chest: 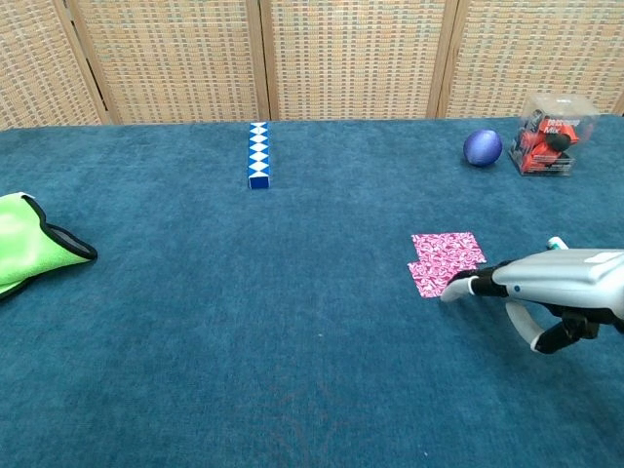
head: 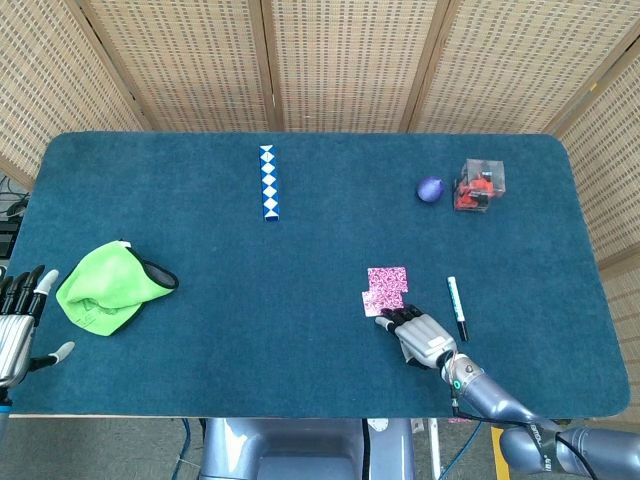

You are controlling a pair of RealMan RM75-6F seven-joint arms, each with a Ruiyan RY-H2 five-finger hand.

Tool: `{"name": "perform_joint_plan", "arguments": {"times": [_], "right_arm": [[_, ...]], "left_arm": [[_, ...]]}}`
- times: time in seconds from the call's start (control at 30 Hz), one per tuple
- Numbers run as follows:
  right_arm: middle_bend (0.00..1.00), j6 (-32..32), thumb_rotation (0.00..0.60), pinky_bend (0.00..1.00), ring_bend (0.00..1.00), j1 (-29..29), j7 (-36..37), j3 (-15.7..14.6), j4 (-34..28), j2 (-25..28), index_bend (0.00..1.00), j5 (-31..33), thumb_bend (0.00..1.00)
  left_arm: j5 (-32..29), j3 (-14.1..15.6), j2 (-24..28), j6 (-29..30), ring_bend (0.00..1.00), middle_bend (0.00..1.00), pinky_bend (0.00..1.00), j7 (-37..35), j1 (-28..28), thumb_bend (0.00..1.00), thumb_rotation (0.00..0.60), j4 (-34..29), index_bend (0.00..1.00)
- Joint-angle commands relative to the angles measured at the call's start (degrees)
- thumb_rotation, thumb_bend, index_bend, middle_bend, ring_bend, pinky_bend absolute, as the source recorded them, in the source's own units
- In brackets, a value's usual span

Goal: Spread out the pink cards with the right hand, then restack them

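The pink cards [head: 385, 288] [chest: 444, 260] lie on the blue table cloth, fanned into an overlapping spread that runs toward the front edge. My right hand [head: 418, 332] [chest: 546, 290] lies flat and low over the cloth just in front of them, fingers stretched out, and its fingertips [chest: 454, 289] touch the nearest card. It holds nothing. At the lower left corner of the head view, my left hand [head: 18, 322] hangs off the table's left edge with its fingers apart and empty.
A pen [head: 457, 307] lies right of the cards. A purple ball [head: 430, 189] [chest: 483, 147] and a clear box of red items [head: 478, 185] [chest: 549, 136] stand at the back right. A blue-white zigzag strip [head: 268, 181] lies at the back, a green cloth [head: 108, 287] at left.
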Motion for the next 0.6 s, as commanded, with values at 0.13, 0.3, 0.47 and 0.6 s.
{"name": "perform_joint_plan", "arguments": {"times": [0.13, 0.3, 0.47, 0.6], "right_arm": [[0.01, 0.88, 0.6, 0.0, 0.0, 0.03, 0.75, -0.18, -2.17, 1.46, 0.05, -1.6, 1.0], [0.02, 2.91, 0.6, 0.0, 0.0, -0.07, 2.42, 1.5, 0.68, -0.62, 0.05, -1.92, 1.0], [0.01, 1.98, 0.6, 0.0, 0.0, 0.54, 2.71, 1.89, 4.52, -3.1, 0.05, 0.0, 1.0], [0.01, 0.76, 0.6, 0.0, 0.0, 1.08, 1.95, 1.28, 5.78, -3.93, 0.05, 1.72, 1.0]], "left_arm": [[0.02, 0.0, 0.02, -0.05, 0.0, 0.0, 0.0, -0.21, -0.02, 0.0, 0.6, 0.08, 0.0], [0.09, 0.04, 0.05, -0.05, 0.0, 0.0, 0.0, -0.33, -0.02, 0.0, 0.6, 0.1, 0.0], [0.11, 0.03, 0.06, -0.01, 0.0, 0.0, 0.0, -0.4, -0.01, 0.0, 0.6, 0.09, 0.0], [0.11, 0.04, 0.06, -0.05, 0.0, 0.0, 0.0, -0.45, -0.02, 0.0, 0.6, 0.15, 0.0]]}}
